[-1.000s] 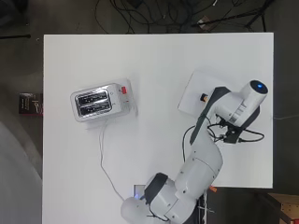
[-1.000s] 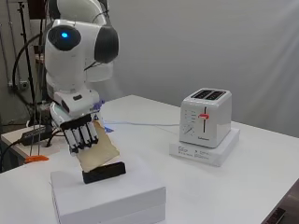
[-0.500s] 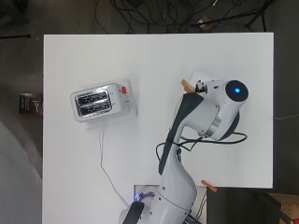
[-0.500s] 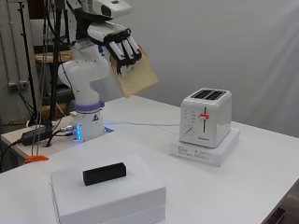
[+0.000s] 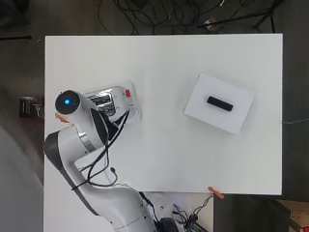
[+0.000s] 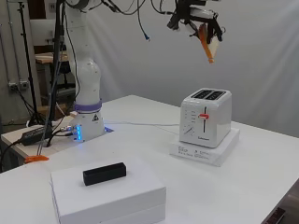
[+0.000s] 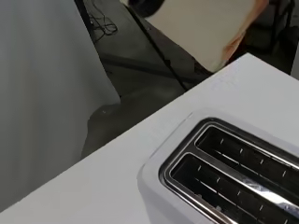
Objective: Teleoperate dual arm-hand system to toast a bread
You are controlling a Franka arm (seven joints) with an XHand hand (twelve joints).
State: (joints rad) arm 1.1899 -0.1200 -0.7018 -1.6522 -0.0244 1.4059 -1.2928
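Hand high above the toaster, fingers curled around a slice of bread.

On the white table (image 6: 140, 140), left to right in the side view: the arm's base, a white box (image 6: 110, 193) carrying a black block (image 6: 104, 173), then the toaster (image 6: 205, 117) on its white pad. The hand (image 6: 194, 16) holds the bread (image 6: 208, 45) edge-down, well above the slots. Grey curtain behind; cables on the dark floor.
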